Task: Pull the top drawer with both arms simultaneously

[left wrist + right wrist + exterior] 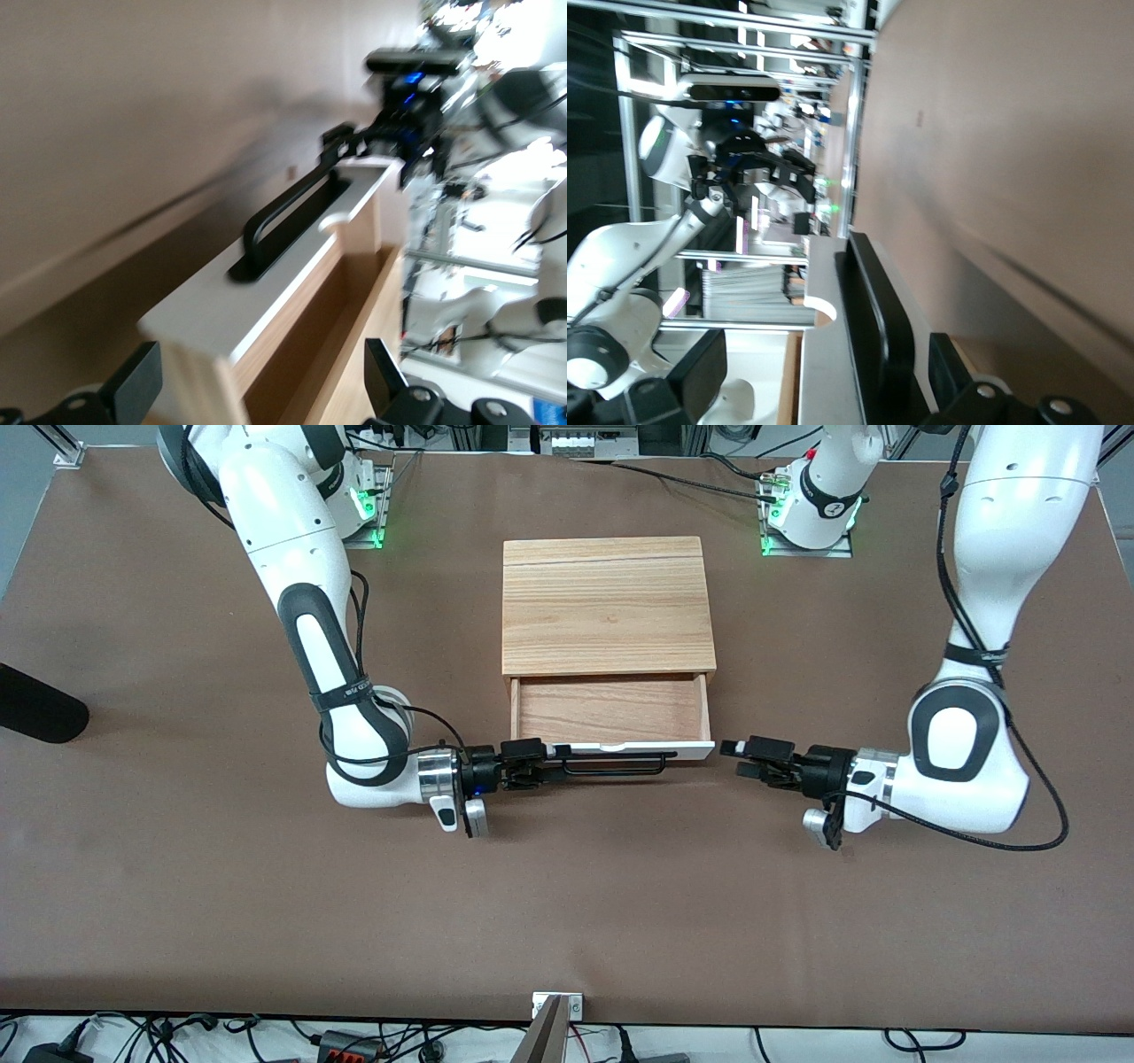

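Wood-topped cabinet [609, 602] is sitting mid-table with the top drawer [613, 710] standing partly open, so the right gripper [542, 764] is open at one end of the handle [620, 765], while the left gripper [742, 760], jaws spread and empty, is hanging just off the drawer's other corner.

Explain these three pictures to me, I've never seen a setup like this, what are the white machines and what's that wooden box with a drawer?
The white machines are two robot arms at a brown table. One picture looks down from across the table; the other two come from cameras on each arm's wrist. The box is a small wooden cabinet. Its top drawer is pulled open and looks empty. The right gripper is at one end of the drawer's black bar handle, fingers around it. The left gripper is open, off the drawer's other end, holding nothing.
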{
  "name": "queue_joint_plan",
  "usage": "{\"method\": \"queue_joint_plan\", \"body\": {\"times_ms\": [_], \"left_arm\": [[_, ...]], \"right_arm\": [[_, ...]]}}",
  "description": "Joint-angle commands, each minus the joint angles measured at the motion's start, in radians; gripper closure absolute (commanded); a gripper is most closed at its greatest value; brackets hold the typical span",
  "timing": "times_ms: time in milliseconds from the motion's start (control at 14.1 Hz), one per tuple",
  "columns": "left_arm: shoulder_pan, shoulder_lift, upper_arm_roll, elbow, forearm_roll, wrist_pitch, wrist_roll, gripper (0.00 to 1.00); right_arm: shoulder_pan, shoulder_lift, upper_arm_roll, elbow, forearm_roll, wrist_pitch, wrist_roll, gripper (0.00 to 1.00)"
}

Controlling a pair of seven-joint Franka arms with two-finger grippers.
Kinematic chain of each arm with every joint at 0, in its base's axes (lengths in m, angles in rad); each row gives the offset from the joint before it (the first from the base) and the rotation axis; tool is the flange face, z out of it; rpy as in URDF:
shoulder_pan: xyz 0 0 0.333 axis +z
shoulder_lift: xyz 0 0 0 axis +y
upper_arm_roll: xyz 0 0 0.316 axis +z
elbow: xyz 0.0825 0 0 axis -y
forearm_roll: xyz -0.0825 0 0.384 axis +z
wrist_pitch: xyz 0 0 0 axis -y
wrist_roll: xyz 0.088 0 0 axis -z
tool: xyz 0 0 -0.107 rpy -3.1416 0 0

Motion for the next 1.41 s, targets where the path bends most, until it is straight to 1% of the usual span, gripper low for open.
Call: {"method": "queue_joint_plan", "body": {"times_ms": [0,141,212,354,495,636,707,778,919,990,1061,1131,1202,1273,1343], "left_arm": [[0.011,-0.051,0.0,0.044,0.242,-0.074,-0.085,0.0],[0.01,-0.102,-0.001,0.06,0.434,-0.155,-0.151,0.0],[0.01,-0.11,-0.009,0.083,0.505,-0.185,-0.168,0.0],[0.005,-0.116,-0.01,0.121,0.6,-0.271,-0.198,0.0],[0.005,-0.128,-0.017,0.176,0.707,-0.343,-0.198,0.0],[-0.002,-0.154,-0.017,0.205,0.761,-0.393,-0.199,0.0],[-0.005,-0.176,-0.018,0.23,0.799,-0.416,-0.201,0.0],[-0.018,-0.202,-0.018,0.264,0.854,-0.445,-0.202,0.0],[-0.05,-0.216,-0.018,0.342,0.947,-0.532,-0.202,0.0],[-0.058,-0.216,-0.012,0.397,0.961,-0.584,-0.202,0.0],[-0.082,-0.251,0.008,0.411,0.965,-0.588,-0.204,0.0],[-0.099,-0.292,0.028,0.372,0.964,-0.58,-0.219,0.0],[-0.099,-0.358,0.034,0.295,0.965,-0.53,-0.256,0.0],[-0.096,-0.431,0.045,0.188,0.961,-0.426,-0.302,0.0],[-0.084,-0.516,0.046,0.06,0.953,-0.273,-0.375,0.0]], "right_arm": [[0.003,-0.02,-0.025,0.071,-0.161,-0.006,0.148,0.0],[-0.001,-0.036,-0.03,0.107,-0.255,-0.006,0.253,0.0],[0.001,-0.036,-0.046,0.125,-0.302,-0.007,0.312,0.0],[0.007,-0.066,-0.085,0.153,-0.393,-0.017,0.411,0.0],[-0.001,-0.11,-0.093,0.154,-0.549,-0.021,0.515,0.0],[-0.01,-0.175,-0.091,0.154,-0.719,-0.027,0.596,0.0],[-0.013,-0.199,-0.096,0.153,-0.804,-0.064,0.647,0.0],[-0.017,-0.224,-0.122,0.153,-0.885,-0.125,0.688,0.0],[-0.014,-0.281,-0.184,0.153,-0.999,-0.243,0.704,0.0],[-0.017,-0.31,-0.227,0.153,-1.046,-0.303,0.704,0.0],[-0.014,-0.336,-0.267,0.153,-1.097,-0.361,0.703,0.0],[-0.013,-0.35,-0.298,0.153,-1.14,-0.394,0.704,0.0],[-0.007,-0.356,-0.329,0.153,-1.178,-0.402,0.704,0.0],[-0.005,-0.379,-0.35,0.153,-1.207,-0.402,0.706,0.0],[-0.002,-0.387,-0.37,0.154,-1.246,-0.396,0.709,0.0]]}}
